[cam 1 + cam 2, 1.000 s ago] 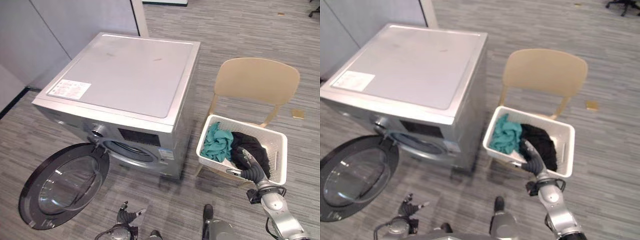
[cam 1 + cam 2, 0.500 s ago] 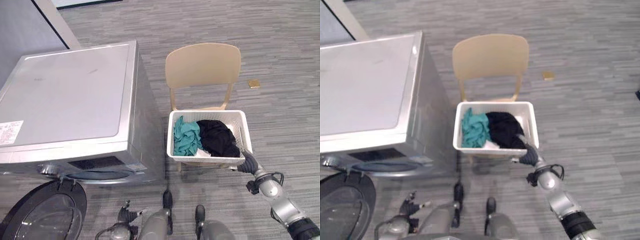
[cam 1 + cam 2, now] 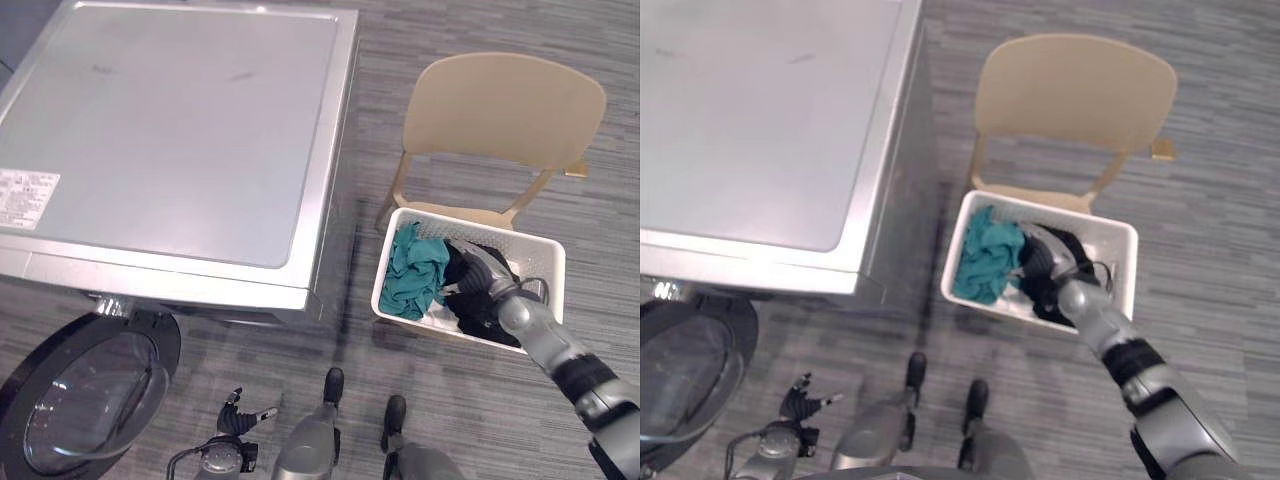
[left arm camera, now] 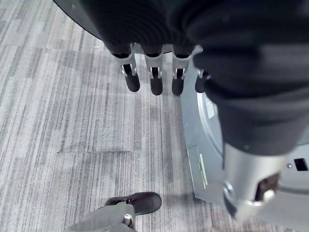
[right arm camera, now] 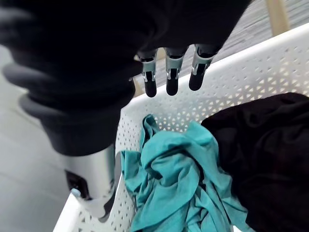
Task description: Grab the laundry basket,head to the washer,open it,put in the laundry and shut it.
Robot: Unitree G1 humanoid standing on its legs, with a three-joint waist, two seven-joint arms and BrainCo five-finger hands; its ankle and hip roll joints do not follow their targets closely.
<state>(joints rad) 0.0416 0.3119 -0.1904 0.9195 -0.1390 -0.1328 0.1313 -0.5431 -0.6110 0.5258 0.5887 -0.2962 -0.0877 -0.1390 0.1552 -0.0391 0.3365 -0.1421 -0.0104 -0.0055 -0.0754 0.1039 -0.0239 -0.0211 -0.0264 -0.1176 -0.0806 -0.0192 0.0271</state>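
Laundry basket (image 3: 545,262): white, lower right of frame, long axis roughly left–right. Holds teal cloth (image 3: 415,272), black garment (image 3: 475,305). Right hand (image 3: 478,266) above them, fingers straight. Left hand (image 3: 237,422) low, relaxed, empty.

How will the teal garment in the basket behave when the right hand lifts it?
The teal garment lies crumpled in soft folds, so it will likely drape limply and be light. It touches the black garment, which may drag along. The right hand hovers above with straight fingers.
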